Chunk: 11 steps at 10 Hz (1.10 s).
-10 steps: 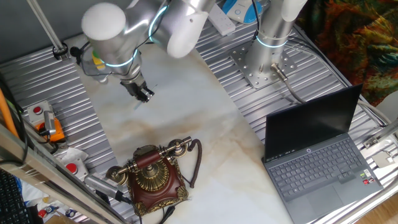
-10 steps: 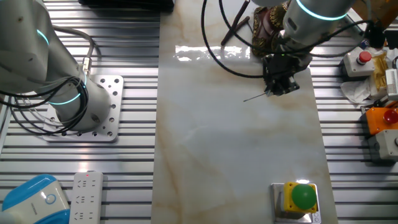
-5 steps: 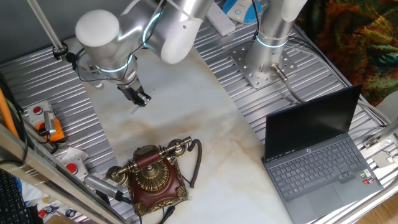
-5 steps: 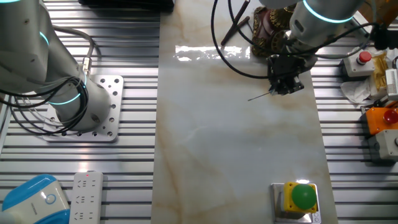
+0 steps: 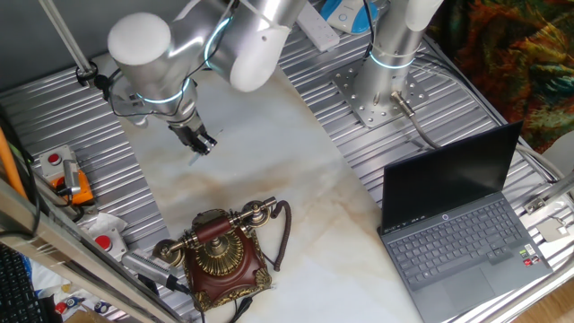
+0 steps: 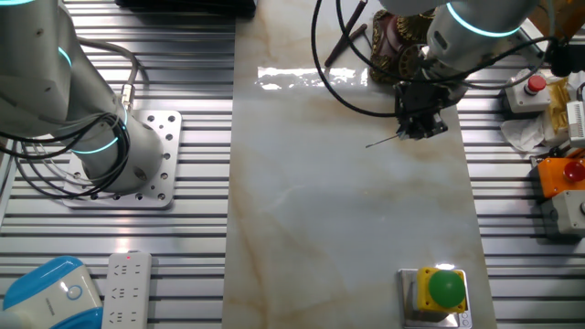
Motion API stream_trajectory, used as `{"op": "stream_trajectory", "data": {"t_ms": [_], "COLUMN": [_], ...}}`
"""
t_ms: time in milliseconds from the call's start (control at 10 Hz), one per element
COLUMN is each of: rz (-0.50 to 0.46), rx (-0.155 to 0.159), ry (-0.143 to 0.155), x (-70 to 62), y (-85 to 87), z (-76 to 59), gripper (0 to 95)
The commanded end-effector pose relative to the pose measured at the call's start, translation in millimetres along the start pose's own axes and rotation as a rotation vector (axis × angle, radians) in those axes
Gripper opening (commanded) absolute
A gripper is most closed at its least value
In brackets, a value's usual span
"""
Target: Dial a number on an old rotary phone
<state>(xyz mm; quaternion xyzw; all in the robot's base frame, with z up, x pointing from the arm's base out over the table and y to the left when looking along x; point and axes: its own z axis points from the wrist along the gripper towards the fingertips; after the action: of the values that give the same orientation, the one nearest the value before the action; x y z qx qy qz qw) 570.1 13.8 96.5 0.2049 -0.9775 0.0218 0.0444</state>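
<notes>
The old rotary phone (image 5: 220,256), dark reddish-brown with brass trim, stands at the near edge of the marble tabletop with its handset across the top and a dark cord to its right. In the other fixed view the phone (image 6: 395,44) is partly hidden behind the arm. My gripper (image 5: 201,143) hovers over the marble well away from the phone, pointing down. The gripper (image 6: 416,128) is shut on a thin dark stick (image 6: 382,141) that juts out sideways over the table.
An open laptop (image 5: 457,224) sits at the right. Red button boxes (image 5: 56,161) and an orange box (image 6: 565,174) line the phone's side. A green button on a yellow box (image 6: 445,288), a power strip (image 6: 126,283) and the arm base (image 5: 386,85) stand around the marble.
Over the last second the gripper with the stick shifted a little sideways across the marble; in the last half second it has barely moved. The phone has stayed put.
</notes>
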Motion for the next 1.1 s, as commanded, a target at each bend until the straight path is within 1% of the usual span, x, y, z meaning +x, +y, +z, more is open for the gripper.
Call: {"op": "stream_trajectory", "data": {"t_ms": [100,200,300,400,500,600,700,900,1000,1100], "rz": [0.030,0.035,0.036,0.033,0.043,0.060,0.066,0.080,0.101,0.108], "rx": [0.015,0.022,0.025,0.030,0.025,0.038,0.046,0.077,0.079,0.086], "ry": [-0.027,-0.050,-0.055,-0.076,-0.088,-0.102,-0.103,-0.106,-0.127,-0.131], "x": [1.0,1.0,1.0,1.0,1.0,1.0,1.0,1.0,1.0,1.0], "y": [0.0,0.0,0.0,0.0,0.0,0.0,0.0,0.0,0.0,0.0], "z": [-0.3,-0.3,-0.3,-0.3,-0.3,-0.3,-0.3,-0.3,-0.3,-0.3], "gripper": [0.0,0.0,0.0,0.0,0.0,0.0,0.0,0.0,0.0,0.0]}}
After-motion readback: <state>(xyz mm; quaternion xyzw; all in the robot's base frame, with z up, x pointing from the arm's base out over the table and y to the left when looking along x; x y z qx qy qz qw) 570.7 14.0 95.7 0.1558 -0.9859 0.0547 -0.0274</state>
